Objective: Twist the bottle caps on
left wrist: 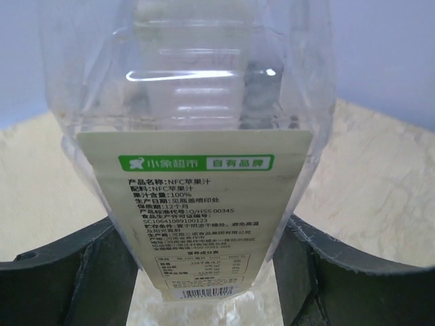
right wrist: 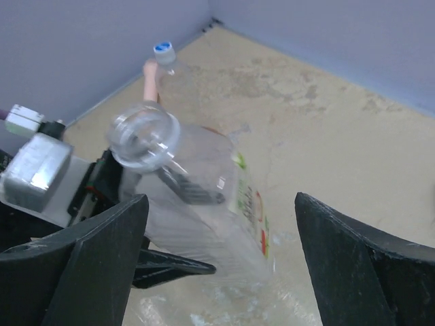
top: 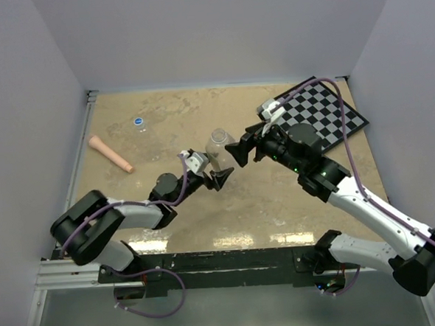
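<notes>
Clamping the wide bottle [right wrist: 204, 197], the left end effector [top: 221, 178] holds it tilted before the right end effector [right wrist: 219, 204], jaws apart.

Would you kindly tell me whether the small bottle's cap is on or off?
On: the blue cap sits atop the small bottle; how tightly it is screwed, I cannot tell.

large bottle [top: 218, 142]: uncapped, tilted | small bottle [top: 140, 124]: blue-capped, upright
</notes>
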{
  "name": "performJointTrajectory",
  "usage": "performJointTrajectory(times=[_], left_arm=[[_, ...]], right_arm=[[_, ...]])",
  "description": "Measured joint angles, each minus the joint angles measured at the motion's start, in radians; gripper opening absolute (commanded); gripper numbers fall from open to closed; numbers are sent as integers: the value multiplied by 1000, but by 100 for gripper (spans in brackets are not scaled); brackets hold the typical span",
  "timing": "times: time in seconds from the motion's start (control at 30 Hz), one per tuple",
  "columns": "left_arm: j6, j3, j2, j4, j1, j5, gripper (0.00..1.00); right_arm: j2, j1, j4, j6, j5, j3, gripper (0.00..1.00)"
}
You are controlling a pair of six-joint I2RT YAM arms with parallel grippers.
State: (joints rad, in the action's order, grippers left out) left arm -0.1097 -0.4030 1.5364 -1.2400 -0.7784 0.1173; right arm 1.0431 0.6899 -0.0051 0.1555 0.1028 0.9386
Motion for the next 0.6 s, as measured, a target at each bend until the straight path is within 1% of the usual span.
performJointTrajectory(times=[0.07, 0.1, 0.2, 0.3, 0.4, 0.53, 0.6], left_arm=[[1, -3, -110, 26, 13, 10, 0], [1, -11, -167, 58, 23, 14, 0], [-2, -70, -292, 218, 73, 42, 0], [-5, -153, -365, 462, 154, 83, 0], [2, -231, -412, 716, 207, 79, 0], [42, -340, -469, 1059, 216, 51, 0], [72, -379, -504, 1194, 216, 31, 0]], right_arm=[[-36, 0, -9, -10, -6, 34, 99], [-52, 0, -11, -15, -9, 45, 99], [-105, 0, -10, -31, -33, 69, 99], [-140, 0, -11, -33, -66, 72, 99], [-149, 0, -10, -34, -86, 72, 99], [-133, 0, -17, -40, -87, 72, 98], [-113, 0, -22, -47, -87, 72, 98]])
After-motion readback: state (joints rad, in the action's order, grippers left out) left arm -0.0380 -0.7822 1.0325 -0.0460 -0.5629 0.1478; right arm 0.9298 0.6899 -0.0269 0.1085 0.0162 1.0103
